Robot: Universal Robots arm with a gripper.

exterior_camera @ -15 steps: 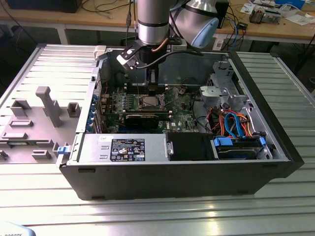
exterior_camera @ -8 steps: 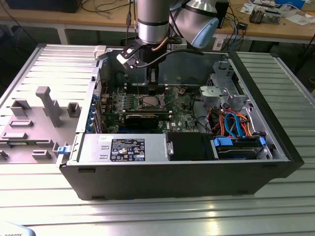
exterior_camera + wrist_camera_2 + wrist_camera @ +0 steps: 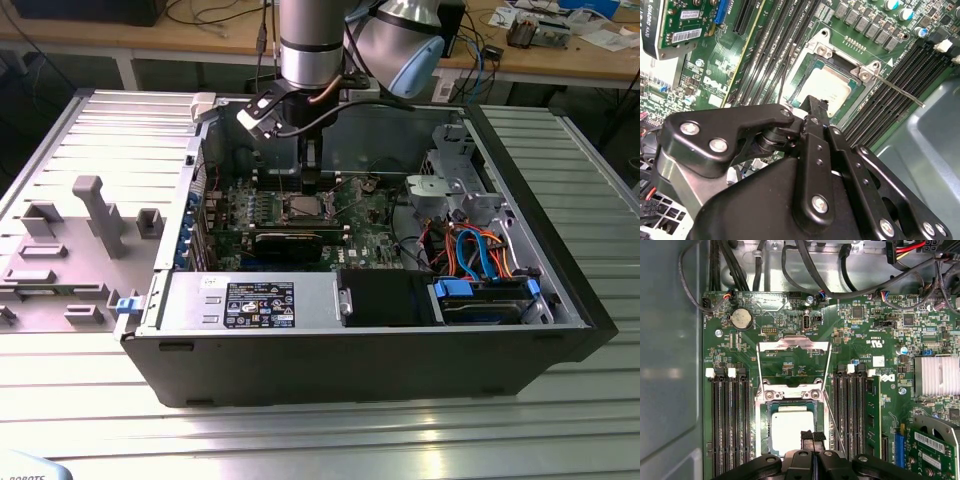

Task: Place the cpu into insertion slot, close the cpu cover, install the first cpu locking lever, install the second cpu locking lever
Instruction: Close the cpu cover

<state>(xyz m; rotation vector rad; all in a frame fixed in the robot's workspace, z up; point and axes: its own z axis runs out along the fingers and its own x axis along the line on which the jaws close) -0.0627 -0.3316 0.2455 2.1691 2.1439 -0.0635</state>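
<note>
The cpu [image 3: 791, 429] lies flat in the insertion slot on the green motherboard, silver top up; it also shows in the second wrist view as the cpu [image 3: 827, 84]. The cpu cover [image 3: 793, 343], a thin silver frame with a window, stands swung open beyond the socket's hinge. One thin wire locking lever [image 3: 833, 423] runs unlatched beside the socket, and in the second wrist view a lever [image 3: 900, 91] sticks out over the memory slots. My gripper [image 3: 813, 436] hovers over the cpu's near edge with its black fingertips together and nothing between them. From outside, the gripper [image 3: 310, 182] hangs inside the open case.
Black memory slots [image 3: 730, 420] flank the socket on both sides. Cables [image 3: 805, 275] loop between the board and the drive bay. A silver heatsink [image 3: 937, 375] and an expansion card [image 3: 675, 25] sit to one side. The case wall [image 3: 520, 150] and the drive bay with orange and blue cables [image 3: 480, 255] border the board.
</note>
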